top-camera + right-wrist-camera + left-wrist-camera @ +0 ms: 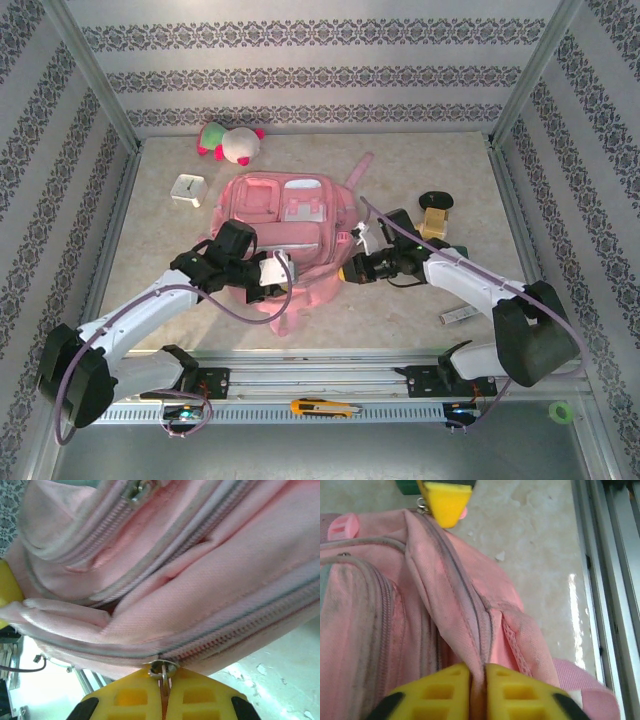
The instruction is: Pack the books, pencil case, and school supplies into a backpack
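The pale table point(400, 310) carries the pink backpack point(290, 215), which lies flat in the centre of the top view with its pockets facing up. The left gripper point(477, 670) is at the lower left edge of the bag, and its yellow fingers are pressed together on a fold of pink fabric beside a zipper. The right gripper point(165, 680) is at the lower right edge, and its fingers pinch the metal zipper pull point(161, 668). A plush toy point(230, 143) lies at upper centre-left. A black round object and a yellow box lie right of the backpack. The grey-white bar point(458, 316) lies at lower right, and the yellow-and-black piece point(325, 407) rests on the bottom rail.
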`<state>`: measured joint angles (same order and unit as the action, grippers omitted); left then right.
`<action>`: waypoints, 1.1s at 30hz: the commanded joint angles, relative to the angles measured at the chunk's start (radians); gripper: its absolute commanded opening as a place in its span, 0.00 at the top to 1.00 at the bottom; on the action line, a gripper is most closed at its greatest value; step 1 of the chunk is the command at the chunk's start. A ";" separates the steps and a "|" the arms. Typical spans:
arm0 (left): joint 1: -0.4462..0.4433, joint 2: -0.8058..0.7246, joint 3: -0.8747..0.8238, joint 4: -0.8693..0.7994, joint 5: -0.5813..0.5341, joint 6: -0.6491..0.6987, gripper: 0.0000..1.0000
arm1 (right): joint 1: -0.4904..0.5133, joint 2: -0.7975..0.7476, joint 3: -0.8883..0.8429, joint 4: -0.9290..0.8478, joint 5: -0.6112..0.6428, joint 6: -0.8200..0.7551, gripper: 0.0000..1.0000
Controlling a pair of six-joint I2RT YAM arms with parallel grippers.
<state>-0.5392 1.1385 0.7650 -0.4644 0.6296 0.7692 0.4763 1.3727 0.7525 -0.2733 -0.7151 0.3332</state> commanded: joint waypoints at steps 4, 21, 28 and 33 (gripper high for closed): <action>-0.115 -0.015 0.000 0.210 -0.123 -0.310 0.39 | 0.053 -0.014 -0.010 0.074 0.028 0.044 1.00; -0.285 0.259 0.012 0.362 -0.588 -0.349 0.72 | 0.058 -0.073 -0.034 0.093 0.028 0.073 1.00; -0.245 0.018 -0.079 0.270 -0.253 -0.207 1.00 | -0.092 -0.014 -0.040 0.030 0.047 0.008 1.00; -0.235 -0.087 -0.091 0.168 -0.174 -0.183 1.00 | -0.225 0.116 0.025 0.095 0.116 0.043 1.00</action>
<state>-0.7868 1.1118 0.6785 -0.1970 0.3462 0.5259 0.3290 1.4311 0.7364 -0.2169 -0.7158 0.3672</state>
